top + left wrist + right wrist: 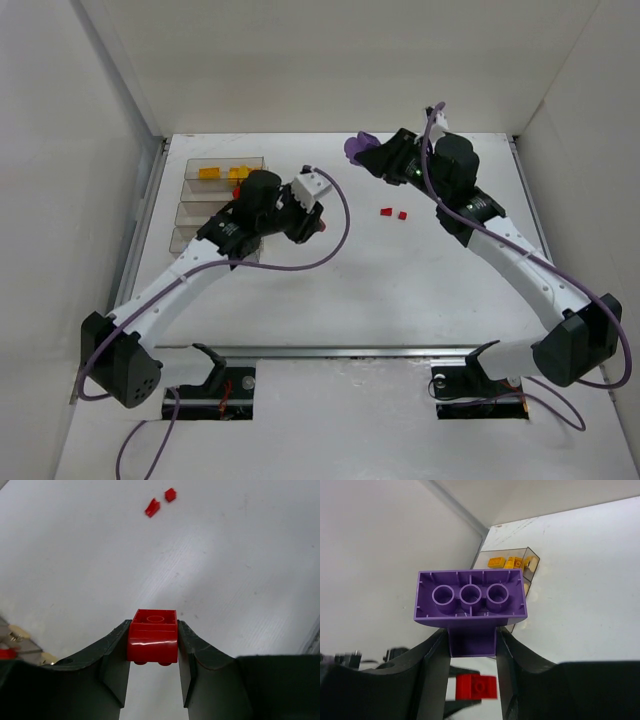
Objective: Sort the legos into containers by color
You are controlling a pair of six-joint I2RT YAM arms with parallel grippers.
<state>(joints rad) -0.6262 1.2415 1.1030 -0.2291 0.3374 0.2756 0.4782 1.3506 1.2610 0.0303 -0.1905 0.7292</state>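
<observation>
My left gripper [318,222] is shut on a red brick [152,637] and holds it above the bare table, right of the clear containers [215,205]. My right gripper [372,155] is shut on a large purple brick [470,597], raised near the back of the table; the brick shows as a purple shape in the top view [356,148]. Two small red bricks [385,212] [402,214] lie on the table right of the left gripper, and also show in the left wrist view [152,507] [170,494]. Yellow bricks [210,172] lie in the farthest bin.
The row of bins stands at the far left beside the left wall [120,90]. The yellow bricks and their bin [531,559] also show in the right wrist view, as does the red brick [477,686] held by the left gripper. A back wall closes the table.
</observation>
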